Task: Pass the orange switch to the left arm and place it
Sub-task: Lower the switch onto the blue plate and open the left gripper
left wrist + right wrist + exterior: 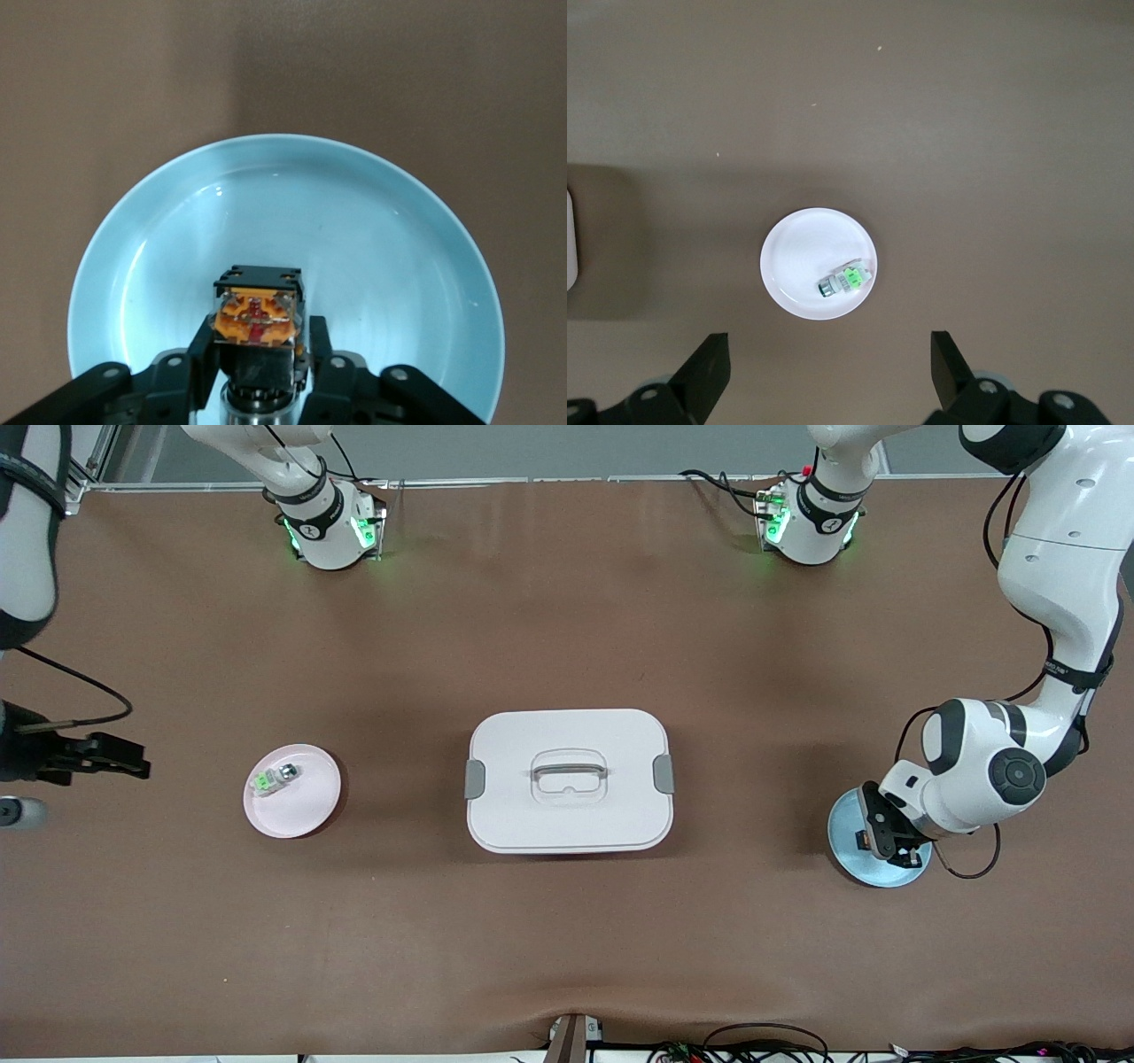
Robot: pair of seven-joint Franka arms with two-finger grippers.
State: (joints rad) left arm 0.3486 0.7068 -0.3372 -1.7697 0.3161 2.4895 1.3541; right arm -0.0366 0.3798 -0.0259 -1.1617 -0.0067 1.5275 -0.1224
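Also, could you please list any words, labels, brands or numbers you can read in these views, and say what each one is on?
None can be read.
Green switch: green label, print too small.
Left arm: dark band with white marks, illegible.
Orange switch: orange pattern, no legible characters.

the left gripper [886, 849], low at the frame's lower right, has its fingers partly open, while the right gripper [111, 757] hangs spread wide at the frame's middle left edge.

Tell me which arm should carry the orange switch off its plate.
The left. Its left gripper is already down on the blue plate, partly open around the orange switch. The right gripper hangs open high over the pink plate at the right arm's end, with the box between them.
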